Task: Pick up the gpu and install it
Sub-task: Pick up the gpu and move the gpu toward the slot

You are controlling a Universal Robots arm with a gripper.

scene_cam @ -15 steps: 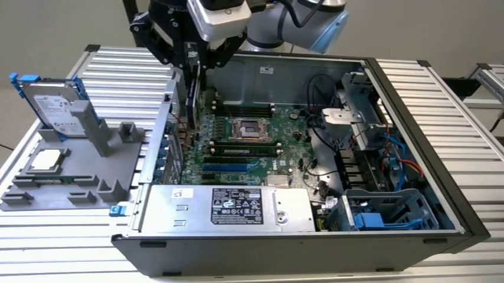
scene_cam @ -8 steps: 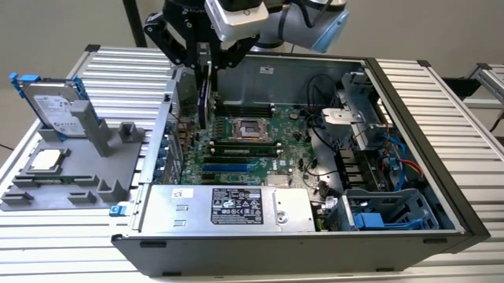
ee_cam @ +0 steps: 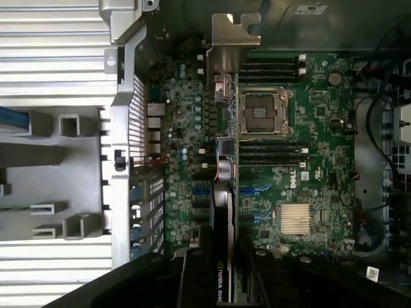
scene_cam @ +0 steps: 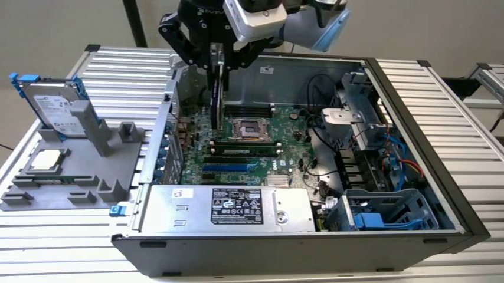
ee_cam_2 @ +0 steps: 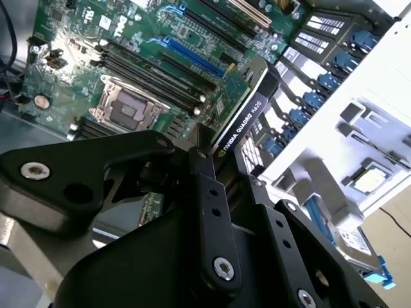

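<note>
- As it hangs top-centre in the exterior view, the gripper (scene_cam: 219, 62) points straight down.
- It clamps the graphics card (scene_cam: 216, 97), held on edge over the motherboard (scene_cam: 293, 158).

A plain, pale beige wall (scene_cam: 63, 23) runs across the top of the exterior view, lit softly and evenly, with no hard shadows. A dark upright pole (scene_cam: 134, 20) stands against it at upper left. Below, a table (scene_cam: 441, 106) of ribbed silver aluminium slats spans the frame from edge to edge; the same slats (ee_cam: 51, 32) cross the upper left of the first wrist view. A second ribbed aluminium frame (scene_cam: 490, 76) juts in at the right edge.
</note>
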